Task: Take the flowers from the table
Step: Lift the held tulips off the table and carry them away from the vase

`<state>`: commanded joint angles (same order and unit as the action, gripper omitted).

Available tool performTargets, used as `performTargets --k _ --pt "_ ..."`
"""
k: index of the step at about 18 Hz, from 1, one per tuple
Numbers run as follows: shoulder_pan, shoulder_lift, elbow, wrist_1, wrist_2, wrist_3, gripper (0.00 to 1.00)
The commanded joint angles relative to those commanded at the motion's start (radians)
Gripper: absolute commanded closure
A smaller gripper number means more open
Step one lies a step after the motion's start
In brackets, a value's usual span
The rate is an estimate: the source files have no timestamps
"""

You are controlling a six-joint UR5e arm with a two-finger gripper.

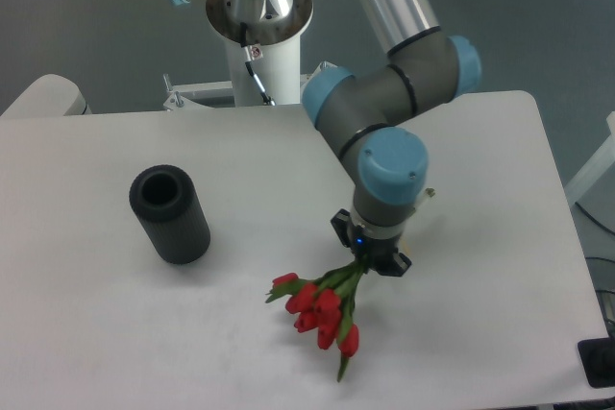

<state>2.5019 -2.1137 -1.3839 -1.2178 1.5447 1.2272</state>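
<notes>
Red flowers (322,306) gripped by the stems
The gripper (373,262) fingers are clamped on them above the white table (480,237).
</notes>
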Motion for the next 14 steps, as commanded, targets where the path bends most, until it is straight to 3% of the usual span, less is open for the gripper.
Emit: performTargets --k 4,14 --pt "0.021 -0.035 0.071 -0.074 0.000 0.063 0.97" --pt "0.058 -0.109 0.131 -0.068 0.035 0.172 0.94"
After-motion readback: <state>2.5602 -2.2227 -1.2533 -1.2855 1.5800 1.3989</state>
